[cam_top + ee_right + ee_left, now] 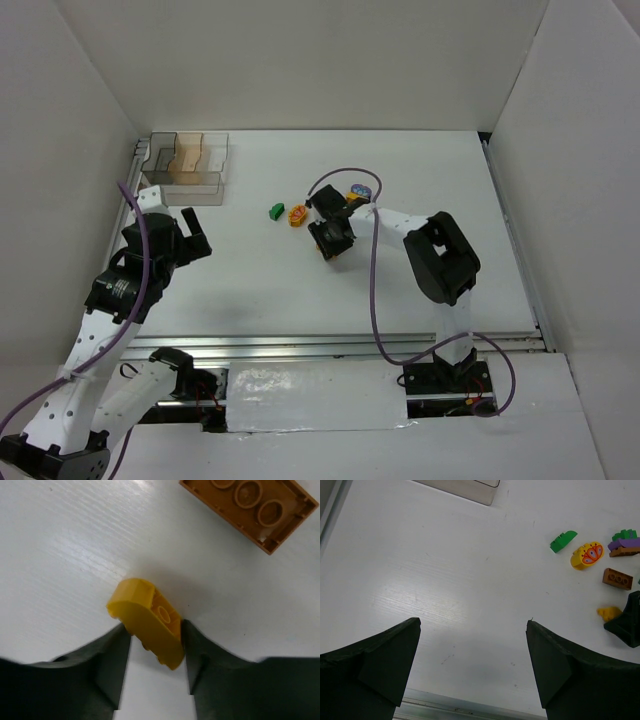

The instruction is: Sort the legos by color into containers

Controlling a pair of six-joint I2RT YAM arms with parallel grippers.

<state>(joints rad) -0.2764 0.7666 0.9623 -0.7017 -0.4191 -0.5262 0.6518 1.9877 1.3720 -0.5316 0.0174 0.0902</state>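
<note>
Right gripper (152, 647) is pinching the yellow lego (145, 612) between both fingers, squeezing its sides while it's sitting tilted on the table (60, 540). Looks to me like the grab before a lift. Left gripper (472, 645) is hanging wide open over bare table, holding nothing, probably just parking out of the way. A brown lego (250, 510) is lying underside-up just beyond the yellow one, not touching it. Further out, a green lego (276, 211) and a yellow-orange printed piece (297, 215) are sitting side by side, with a purple-topped pile (361, 189) off to the right. The containers (185, 165) are waiting far left, and only the left arm is hanging near that route.
</note>
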